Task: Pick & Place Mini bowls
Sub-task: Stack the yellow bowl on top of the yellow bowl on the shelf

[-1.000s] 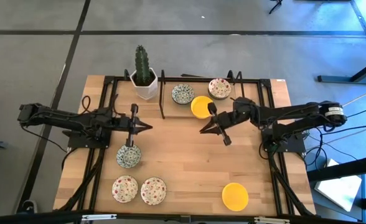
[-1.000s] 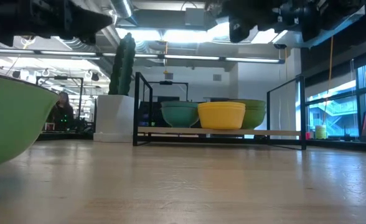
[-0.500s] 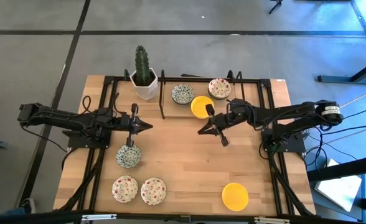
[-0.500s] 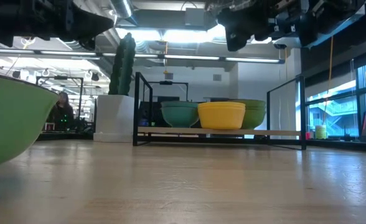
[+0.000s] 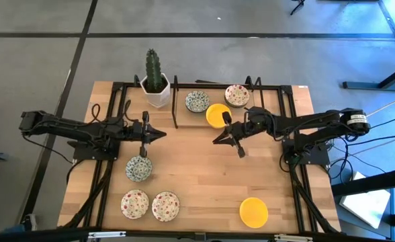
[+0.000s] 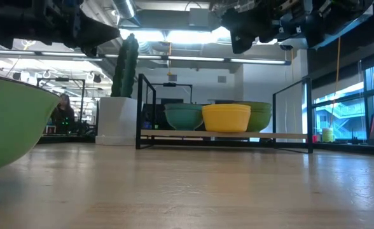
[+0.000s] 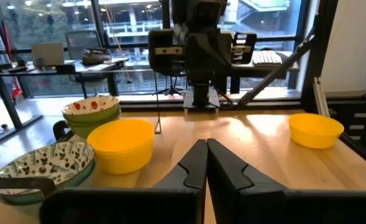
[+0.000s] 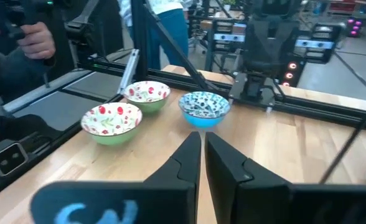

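Note:
Mini bowls sit on the wooden table. At the far edge stand blue-green, yellow and red-speckled ones (image 5: 237, 95). Toward the near left are a blue-green bowl (image 5: 138, 168) and two red-speckled bowls (image 5: 135, 204) (image 5: 165, 206). A yellow bowl (image 5: 253, 211) rests near right. My left gripper (image 5: 160, 135) hovers shut left of centre, above and beyond the blue-green bowl. My right gripper (image 5: 216, 141) hovers shut right of centre, just nearer than the far yellow bowls. Both point toward the table's middle and hold nothing.
A cactus in a white pot (image 5: 156, 87) stands at the far left, beside a black frame (image 5: 176, 101) around the far bowls. A person's hand (image 8: 33, 37) shows beyond the table's near side. Bare wood (image 5: 191, 168) lies between the grippers and the near bowls.
My right gripper has drifted a little toward the table's left and stayed shut. No bowl has moved.

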Robot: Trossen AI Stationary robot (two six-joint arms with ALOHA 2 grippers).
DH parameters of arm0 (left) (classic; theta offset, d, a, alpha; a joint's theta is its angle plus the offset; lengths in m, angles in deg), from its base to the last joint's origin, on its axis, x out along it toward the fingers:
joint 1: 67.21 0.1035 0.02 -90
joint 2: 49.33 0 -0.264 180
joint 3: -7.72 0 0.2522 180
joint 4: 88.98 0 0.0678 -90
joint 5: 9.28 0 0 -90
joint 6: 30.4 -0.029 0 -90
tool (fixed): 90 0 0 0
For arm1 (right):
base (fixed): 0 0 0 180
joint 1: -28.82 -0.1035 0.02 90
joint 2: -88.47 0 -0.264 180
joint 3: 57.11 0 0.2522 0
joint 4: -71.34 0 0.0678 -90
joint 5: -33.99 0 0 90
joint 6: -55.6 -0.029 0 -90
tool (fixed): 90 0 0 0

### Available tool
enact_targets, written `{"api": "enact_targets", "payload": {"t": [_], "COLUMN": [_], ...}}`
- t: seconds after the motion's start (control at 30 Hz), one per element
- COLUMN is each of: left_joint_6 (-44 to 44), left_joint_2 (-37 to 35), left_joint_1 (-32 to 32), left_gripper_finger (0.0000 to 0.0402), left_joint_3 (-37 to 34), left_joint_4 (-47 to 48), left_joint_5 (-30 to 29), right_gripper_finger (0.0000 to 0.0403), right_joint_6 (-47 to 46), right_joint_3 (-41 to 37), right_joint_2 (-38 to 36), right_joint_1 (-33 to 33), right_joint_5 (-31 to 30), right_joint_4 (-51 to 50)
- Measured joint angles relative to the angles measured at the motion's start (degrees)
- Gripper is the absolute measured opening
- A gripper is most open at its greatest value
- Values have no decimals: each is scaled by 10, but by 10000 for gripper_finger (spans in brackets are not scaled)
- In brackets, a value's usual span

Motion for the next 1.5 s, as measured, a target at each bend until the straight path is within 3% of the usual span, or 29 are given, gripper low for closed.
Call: {"api": "enact_targets", "payload": {"t": [0.33,0.43,0.57,0.63,0.93,1.2,1.5], "left_joint_6": [-4,-6,-6,-6,18,64,94], "left_joint_2": [50,58,61,62,62,62,82], "left_joint_1": [0,0,0,0,0,0,-26], "left_gripper_finger": [2,2,7,7,6,2,5], "left_joint_3": [0,0,0,0,0,0,0], "left_joint_4": [-5,-9,-22,-23,-22,-31,-30], "left_joint_5": [0,-2,-12,-12,-12,-11,-36], "right_gripper_finger": [7,6,3,5,12,13,13], "right_joint_6": [-69,-82,-84,-100,-215,-310,-309], "right_joint_3": [8,54,137,178,283,269,237], "right_joint_2": [1,1,1,1,1,1,0], "right_joint_1": [0,-11,-59,-83,-163,-197,-203], "right_joint_5": [-22,-62,-206,-244,-251,-295,-374], "right_joint_4": [-35,-163,-405,-498,-749,-839,-842]}}
